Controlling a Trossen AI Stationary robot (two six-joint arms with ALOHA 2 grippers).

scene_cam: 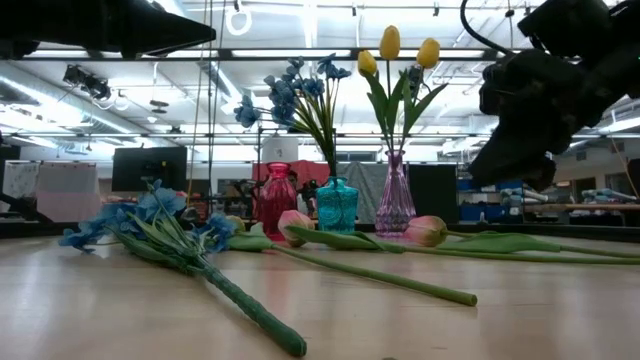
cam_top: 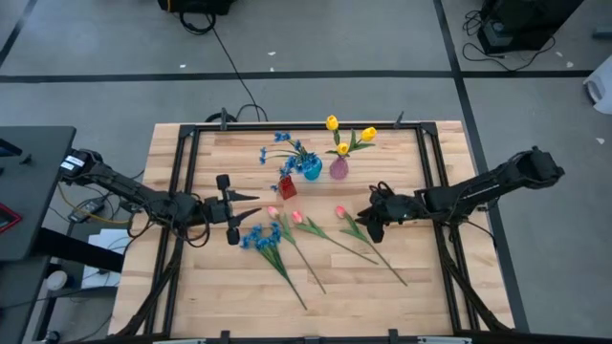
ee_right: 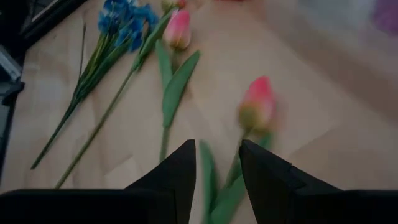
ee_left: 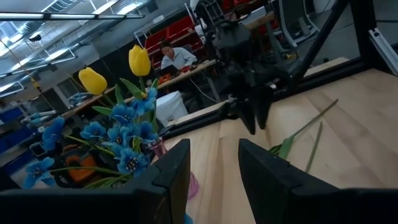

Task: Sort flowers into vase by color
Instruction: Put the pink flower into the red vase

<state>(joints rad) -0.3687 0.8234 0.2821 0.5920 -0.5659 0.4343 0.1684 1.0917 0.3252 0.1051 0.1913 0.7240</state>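
Right gripper (cam_top: 364, 220) low over table (cam_top: 421, 296), fingers parted, nothing between them; pink tulip (ee_right: 258, 102) lies just ahead, its stem running under the fingertips.

Left gripper (cam_top: 232, 208) open, empty, above blue blossom bunch (cam_top: 260, 238) lying on table.

Two more pink tulips (cam_top: 295, 217) lie flat between the arms.

Blue vase (cam_top: 312, 170) holds blue blossoms; pink vase (cam_top: 338, 168) holds yellow tulips (cam_top: 333, 123); red vase (cam_top: 287, 185) contents hard to make out.
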